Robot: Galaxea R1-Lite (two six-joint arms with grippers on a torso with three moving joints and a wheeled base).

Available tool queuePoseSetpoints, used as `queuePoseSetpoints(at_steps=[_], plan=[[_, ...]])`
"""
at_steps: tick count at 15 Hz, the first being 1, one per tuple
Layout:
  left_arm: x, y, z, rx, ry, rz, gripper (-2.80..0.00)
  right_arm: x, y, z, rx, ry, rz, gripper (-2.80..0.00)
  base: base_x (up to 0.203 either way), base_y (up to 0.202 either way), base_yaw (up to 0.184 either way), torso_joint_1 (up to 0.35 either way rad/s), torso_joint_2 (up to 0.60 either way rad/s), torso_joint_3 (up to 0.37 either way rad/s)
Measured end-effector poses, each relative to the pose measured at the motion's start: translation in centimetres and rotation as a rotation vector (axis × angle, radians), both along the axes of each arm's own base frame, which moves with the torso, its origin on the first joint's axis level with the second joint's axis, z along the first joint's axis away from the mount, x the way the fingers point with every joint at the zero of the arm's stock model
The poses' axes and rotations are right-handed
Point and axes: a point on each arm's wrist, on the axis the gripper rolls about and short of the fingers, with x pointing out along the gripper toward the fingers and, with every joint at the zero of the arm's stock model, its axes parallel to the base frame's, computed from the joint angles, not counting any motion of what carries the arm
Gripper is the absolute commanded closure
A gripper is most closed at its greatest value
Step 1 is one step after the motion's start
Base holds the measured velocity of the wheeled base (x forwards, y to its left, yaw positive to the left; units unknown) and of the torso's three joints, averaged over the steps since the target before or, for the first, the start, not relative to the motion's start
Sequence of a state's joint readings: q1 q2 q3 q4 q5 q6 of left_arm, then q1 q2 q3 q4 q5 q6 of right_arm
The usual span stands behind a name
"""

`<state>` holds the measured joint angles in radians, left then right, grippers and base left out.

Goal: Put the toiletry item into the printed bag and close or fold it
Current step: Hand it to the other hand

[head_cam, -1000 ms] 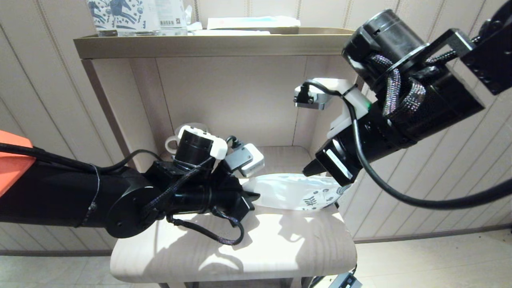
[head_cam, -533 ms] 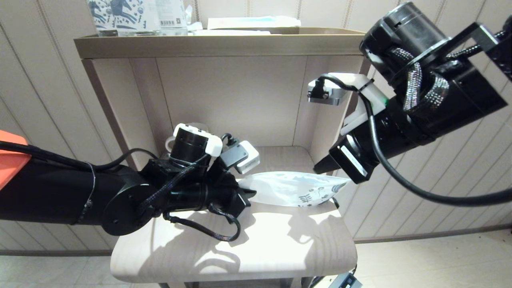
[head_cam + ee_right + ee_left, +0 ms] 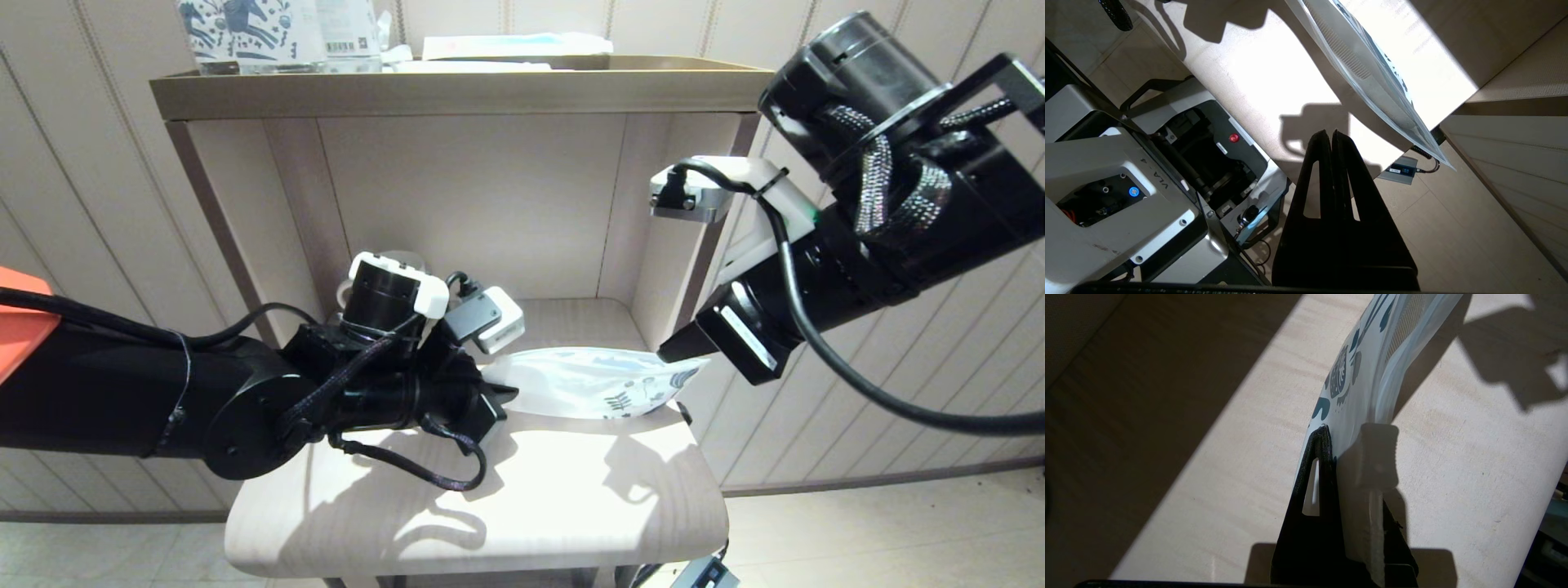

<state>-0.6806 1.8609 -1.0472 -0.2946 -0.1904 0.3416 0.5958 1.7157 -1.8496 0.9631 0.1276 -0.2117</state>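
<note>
The printed bag hangs level just above the pale wooden table, its blue-printed end pointing right. My left gripper is shut on the bag's plain left end. In the left wrist view the bag runs out from between the left gripper, covering one finger. My right gripper is shut and empty, just above and right of the printed end. In the right wrist view its closed tips stand clear of the bag. The toiletry item is hidden from view.
Blue horse-printed packs and a flat white-and-blue packet lie on the top shelf. A white cup stands behind my left wrist. The alcove's right wall is close to the right arm. A grey box lies on the floor.
My right gripper has drawn back to the right, off the bag's printed end. The left gripper keeps its hold and has shifted slightly left; the bag hangs a little straighter.
</note>
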Motion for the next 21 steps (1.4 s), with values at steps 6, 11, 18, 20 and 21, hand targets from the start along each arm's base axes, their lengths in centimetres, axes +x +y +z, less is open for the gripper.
queuePoseSetpoints(at_steps=[6,11,18,20,21], plan=[[0.09,0.0,0.05,0.0,0.0,0.002,0.0,0.07,0.2,0.31,0.018,-0.026,0.005,0.0,0.0,0.0,0.0,0.0,0.0,0.0],[0.14,-0.07,0.03,0.001,-0.002,-0.001,0.0,0.04,0.19,-0.02,0.009,-0.014,0.005,0.0,0.0,0.0,0.0,0.0,0.0,0.0],[0.08,-0.01,0.13,0.001,-0.003,-0.001,0.0,-0.27,0.02,0.14,0.01,-0.018,0.006,0.0,0.0,0.0,0.0,0.0,0.0,0.0],[0.03,0.03,0.16,0.0,-0.004,-0.001,0.0,-0.31,0.03,0.15,0.01,-0.019,0.007,0.0,0.0,0.0,0.0,0.0,0.0,0.0],[0.0,0.05,0.21,-0.001,-0.005,0.0,0.0,-0.33,0.02,0.17,0.011,-0.02,0.007,0.0,0.0,0.0,0.0,0.0,0.0,0.0]])
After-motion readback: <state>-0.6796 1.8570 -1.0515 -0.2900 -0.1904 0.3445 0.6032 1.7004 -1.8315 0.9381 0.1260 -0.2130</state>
